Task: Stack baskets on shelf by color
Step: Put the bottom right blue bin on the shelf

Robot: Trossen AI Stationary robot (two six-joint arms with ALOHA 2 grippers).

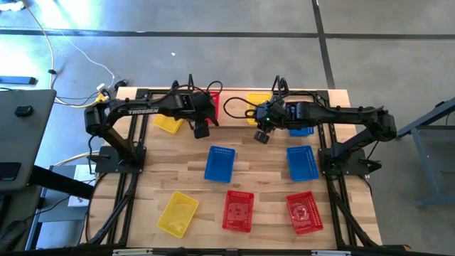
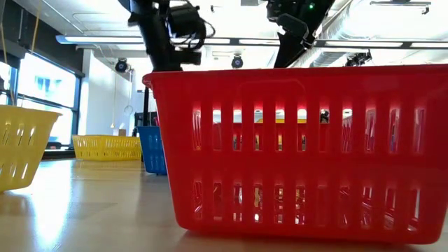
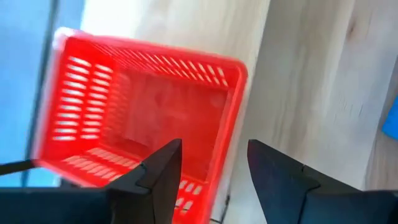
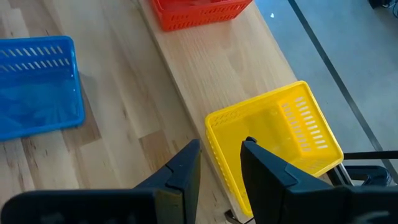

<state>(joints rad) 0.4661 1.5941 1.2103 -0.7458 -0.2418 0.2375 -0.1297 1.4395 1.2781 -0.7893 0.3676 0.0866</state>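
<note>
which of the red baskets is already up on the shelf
The red basket at the table's far edge, under the left gripper, sits on the shelf. The other two red baskets lie on the near tabletop.

The shelf (image 1: 234, 99) at the table's far edge has bare plank between the red basket (image 3: 137, 118) and the yellow basket (image 4: 273, 146); the black cable loop (image 1: 237, 108) hangs above it. On the table (image 1: 263, 178), open lanes run between two blue baskets (image 1: 220, 163) (image 1: 302, 162) and the front row.
</note>
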